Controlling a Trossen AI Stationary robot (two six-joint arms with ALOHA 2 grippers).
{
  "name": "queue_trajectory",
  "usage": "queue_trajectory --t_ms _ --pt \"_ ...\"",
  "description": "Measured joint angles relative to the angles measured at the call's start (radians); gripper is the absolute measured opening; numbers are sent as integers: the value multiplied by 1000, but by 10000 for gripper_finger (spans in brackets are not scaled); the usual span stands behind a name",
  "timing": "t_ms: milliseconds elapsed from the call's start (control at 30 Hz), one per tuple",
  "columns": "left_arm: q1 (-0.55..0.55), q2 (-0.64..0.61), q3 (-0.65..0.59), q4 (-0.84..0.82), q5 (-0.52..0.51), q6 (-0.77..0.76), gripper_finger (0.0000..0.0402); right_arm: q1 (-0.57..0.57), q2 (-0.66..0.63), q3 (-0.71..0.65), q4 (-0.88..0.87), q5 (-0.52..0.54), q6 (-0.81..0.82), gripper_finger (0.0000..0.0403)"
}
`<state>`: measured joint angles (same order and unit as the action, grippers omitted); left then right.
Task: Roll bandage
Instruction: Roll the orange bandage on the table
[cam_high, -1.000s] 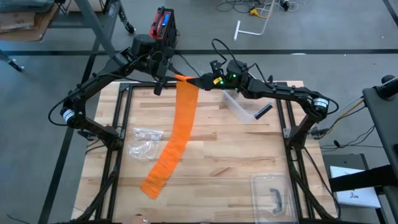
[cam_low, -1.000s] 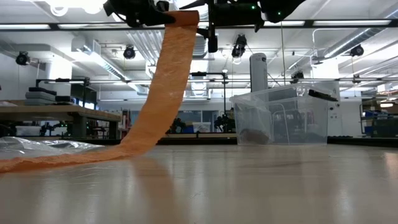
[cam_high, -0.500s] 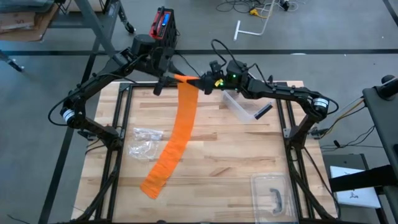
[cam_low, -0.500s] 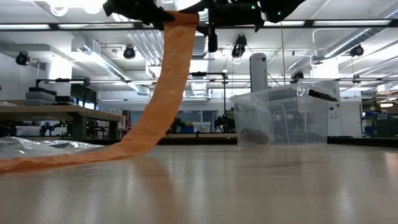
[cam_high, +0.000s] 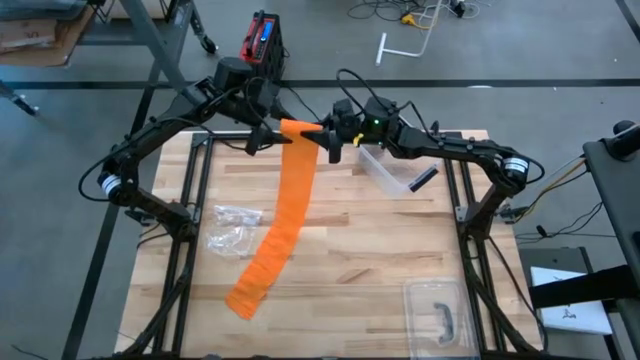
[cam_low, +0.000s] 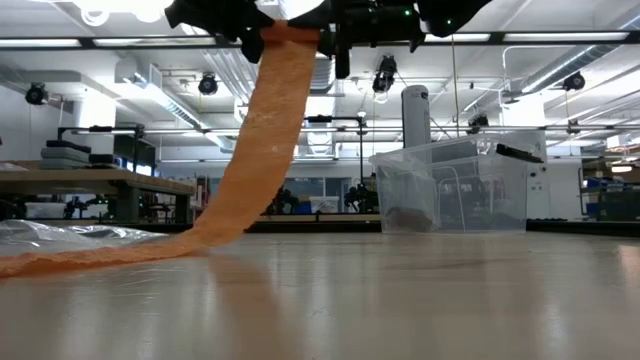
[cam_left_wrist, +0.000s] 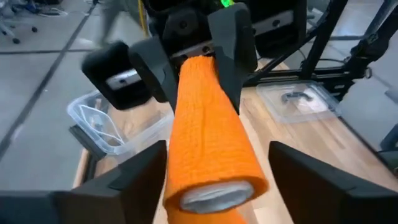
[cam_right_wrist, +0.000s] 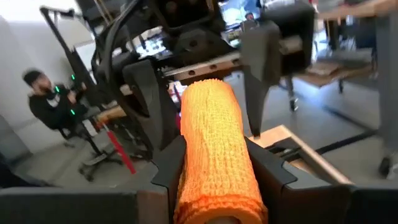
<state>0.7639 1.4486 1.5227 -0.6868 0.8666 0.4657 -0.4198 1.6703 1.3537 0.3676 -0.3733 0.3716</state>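
Bandage roll (cam_right_wrist: 214, 143) clamped between right fingers (cam_right_wrist: 163, 158); left fingers (cam_left_wrist: 134, 180) spread.

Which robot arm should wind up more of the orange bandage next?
Probably the right. The right gripper is shut on the bandage roll, so it could turn it. The left gripper sits open around the roll's other end, better placed to steady it.

The orange woven-cloth bandage (cam_right_wrist: 214, 143) looked rough and matt, its weave coarse and crinkled. The pale planked wooden tabletop (cam_high: 370, 250) showed a smooth, faintly glossy finish, while the clear plastic box (cam_low: 452, 190) and crumpled clear plastic bag (cam_high: 232, 228) looked shiny.
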Motion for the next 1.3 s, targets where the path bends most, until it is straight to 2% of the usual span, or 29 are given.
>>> queue_trajectory --t_ms 133,200,367,500,633,767,867,1033,1167,1300 --pt "0 27 0 16 91 -50 301 0 0 0 -19 7 -117 119" --pt "0 35 0 35 94 -76 306 0 0 0 -26 8 -150 119" --pt "3 45 0 56 77 -109 288 0 0 0 -26 11 -186 119" --pt "3 45 0 61 77 -101 234 0 0 0 -26 11 -184 119" --pt "3 45 0 63 64 -89 154 2 0 0 -28 15 -166 119" --pt "3 44 0 65 -3 6 70 0 0 0 -30 19 48 122" --pt "3 44 0 64 -5 98 33 1 0 0 -25 19 242 142" --pt "3 43 0 69 -6 210 43 1 0 0 9 16 401 197" --pt "3 42 0 70 -10 288 77 2 0 0 19 11 458 239" --pt "3 42 0 88 -11 307 78 5 -1 0 23 13 483 265"
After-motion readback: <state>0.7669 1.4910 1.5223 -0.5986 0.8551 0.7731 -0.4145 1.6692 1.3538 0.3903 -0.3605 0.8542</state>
